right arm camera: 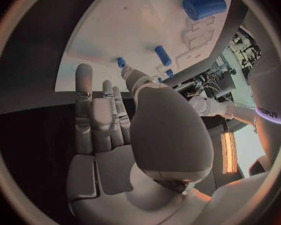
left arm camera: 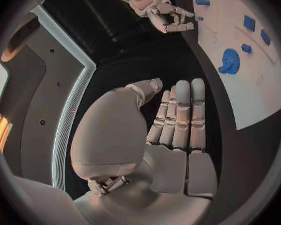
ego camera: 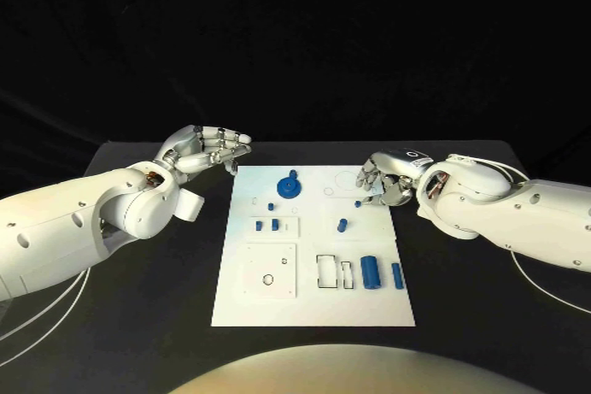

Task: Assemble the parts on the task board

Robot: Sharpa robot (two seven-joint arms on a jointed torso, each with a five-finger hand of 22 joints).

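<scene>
The flat white rectangular task board (ego camera: 314, 308) lies in the middle of the matte black table (ego camera: 148, 326), its long axis running away from the robot. On its far half lies a round blue toothed gear part (ego camera: 289, 187) with a small knob at its far edge; in the left wrist view the same gear (left arm camera: 230, 61) shows its ridged rim. Nearer the middle, small blue block parts (ego camera: 265, 226) sit on a raised oblong plate on the board's left side, and a short blue peg (ego camera: 342, 226) stands upright to their right. On the near right, a smooth blue cylinder part (ego camera: 372, 270) lies on its side with its long axis pointing away from the robot, parallel to the board's long edge, and a slimmer blue bar (ego camera: 398, 275) lies just beside it, aligned the same way; a rectangular outlined slot (ego camera: 326, 271) sits to their left. The left hand (ego camera: 209, 150), silver and jointed, hovers off the board's far left corner with its fingers curled loosely and nothing in them; its own wrist view shows the fingers (left arm camera: 181, 117) lying straight and side by side, apart from the thumb. The right hand (ego camera: 388, 179) is at the board's far right edge, fingers bent downward toward the surface, and it hovers there, holding nothing.
</scene>
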